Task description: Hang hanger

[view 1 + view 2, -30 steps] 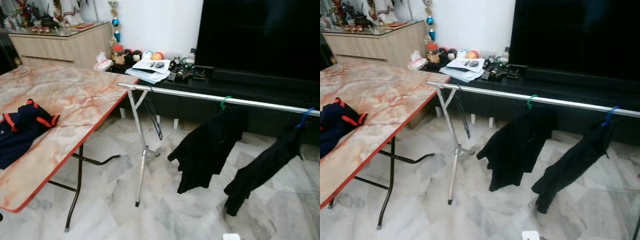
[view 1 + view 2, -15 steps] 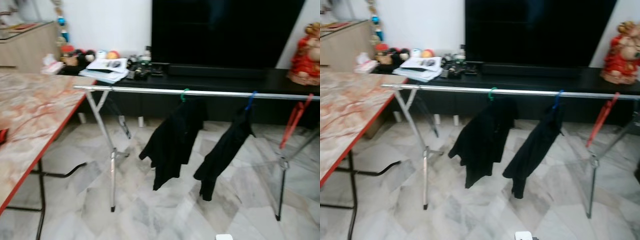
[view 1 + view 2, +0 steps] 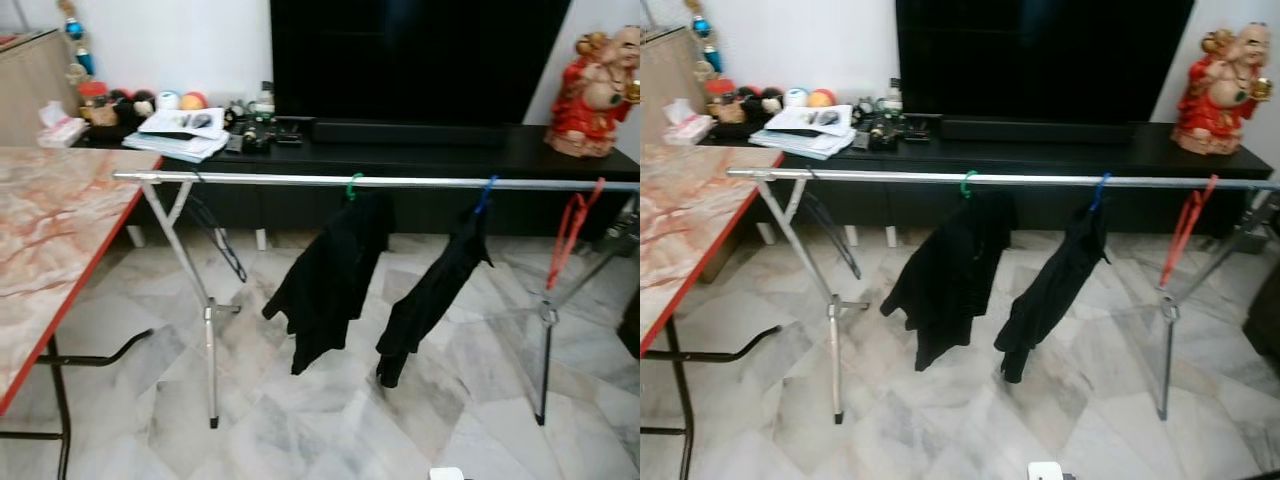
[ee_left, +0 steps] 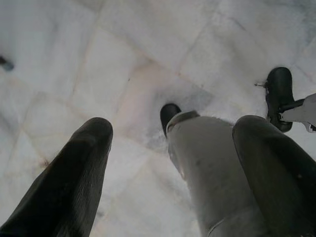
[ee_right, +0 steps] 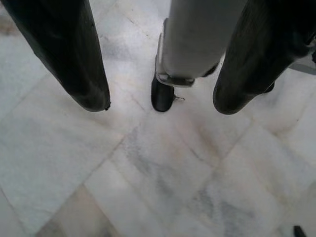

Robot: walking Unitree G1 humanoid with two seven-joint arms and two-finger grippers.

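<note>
Standing across the room, a silver clothes rail [image 3: 300, 181] is spanning the head views from the marble-patterned table [image 3: 50, 240] on the left to the far right edge. Going left to right along it, a thin black hanger [image 3: 218, 238] is dangling empty near the left legs, a green hanger [image 3: 352, 187] is carrying a black garment [image 3: 325, 280], a blue hanger [image 3: 486, 193] is carrying a second black garment [image 3: 430, 295], and a red hanger [image 3: 568, 228] is hanging bare and tilted near the right legs.

Both arms are hanging low, well apart from the rail and every hanger. The left gripper [image 4: 168, 148] is pointing down at the pale marble floor [image 4: 123, 59], its two black fingers [image 4: 74, 168] spread wide with nothing between them but the robot's own grey leg and black foot. The right gripper [image 5: 160, 94] is likewise facing the floor, its fingers [image 5: 74, 64] parted wide and holding nothing.

Behind the rail, a low black cabinet [image 3: 480, 160] is bearing a stack of papers [image 3: 180, 135] at its left, a dark television [image 3: 410, 60] in the middle and a red figurine [image 3: 590, 90] at the right.
</note>
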